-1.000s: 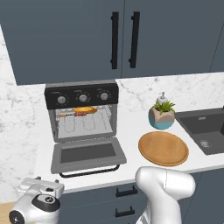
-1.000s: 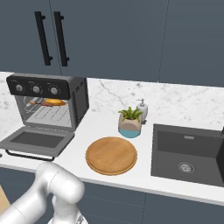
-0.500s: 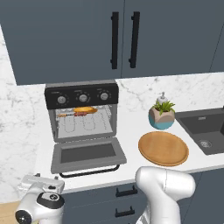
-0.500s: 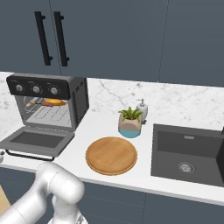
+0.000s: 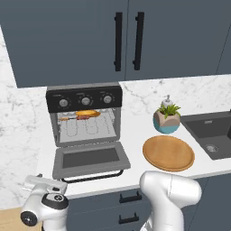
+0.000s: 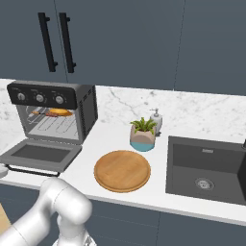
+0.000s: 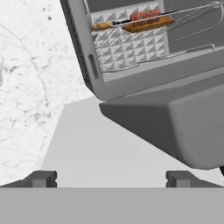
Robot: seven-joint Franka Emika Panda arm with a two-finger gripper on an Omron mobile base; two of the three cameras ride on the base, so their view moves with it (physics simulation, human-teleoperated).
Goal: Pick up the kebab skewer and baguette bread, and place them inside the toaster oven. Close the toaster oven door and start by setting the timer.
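Gripper [image 7: 111, 178], fingers spread and empty, hangs below the toaster oven door [image 5: 90, 159], which is down with both foods inside, so lifting it shut seems next.

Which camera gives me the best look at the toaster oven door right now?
The left base view: the toaster oven door lies fully open, window and bar handle showing. The right base view shows it obliquely. The hand view catches just its grey underside and edge.

The arm bends low at the lower left of the left base view. The gripper [image 7: 111, 178] is empty, its fingertips [image 7: 41, 178] spread wide apart.
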